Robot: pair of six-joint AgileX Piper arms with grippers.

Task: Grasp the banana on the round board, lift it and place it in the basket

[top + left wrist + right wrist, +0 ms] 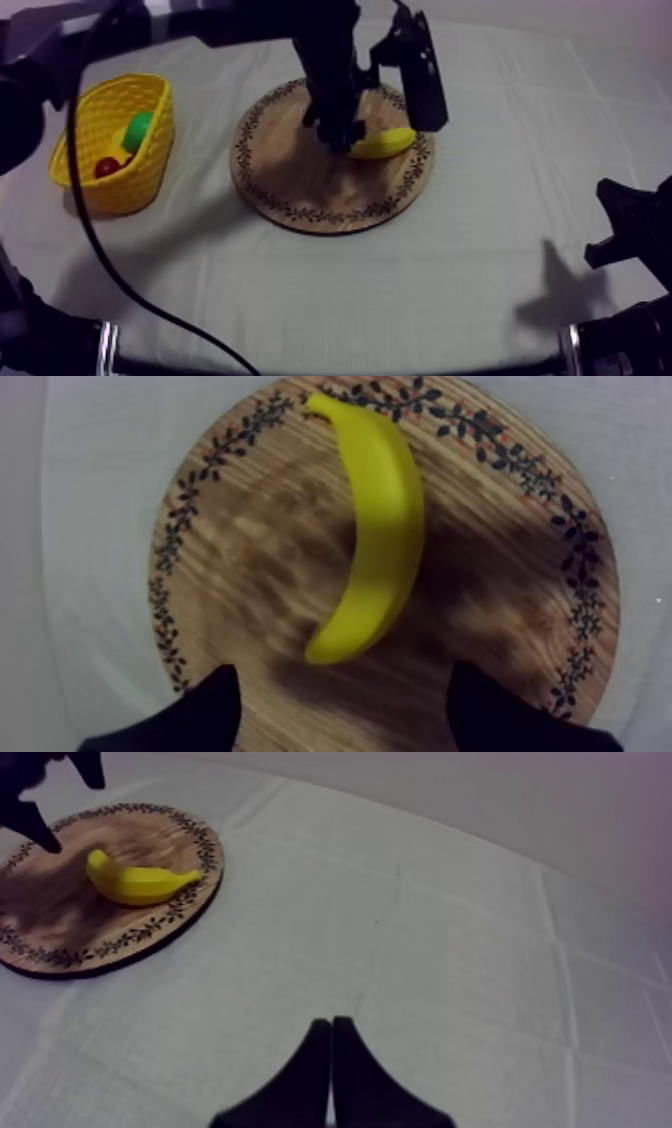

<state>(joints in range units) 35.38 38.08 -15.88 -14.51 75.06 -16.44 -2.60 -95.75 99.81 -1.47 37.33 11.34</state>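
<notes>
The yellow banana (387,143) (375,526) (135,882) lies on the right part of the round wooden board (310,185) (250,576) (60,922). My left gripper (340,135) (345,711) hovers over the board just left of the banana, open, with its two black fingers (205,711) apart and one end of the banana ahead of the gap. The yellow basket (100,195) stands at the table's left. My right gripper (628,228) (332,1072) rests low at the right side over bare cloth, its fingers lying together as a narrow wedge.
Inside the basket lie a green fruit (138,130) and a small red fruit (107,167). A black cable (95,240) runs across the cloth in front of the basket. Bare cloth spreads between the board and my right arm.
</notes>
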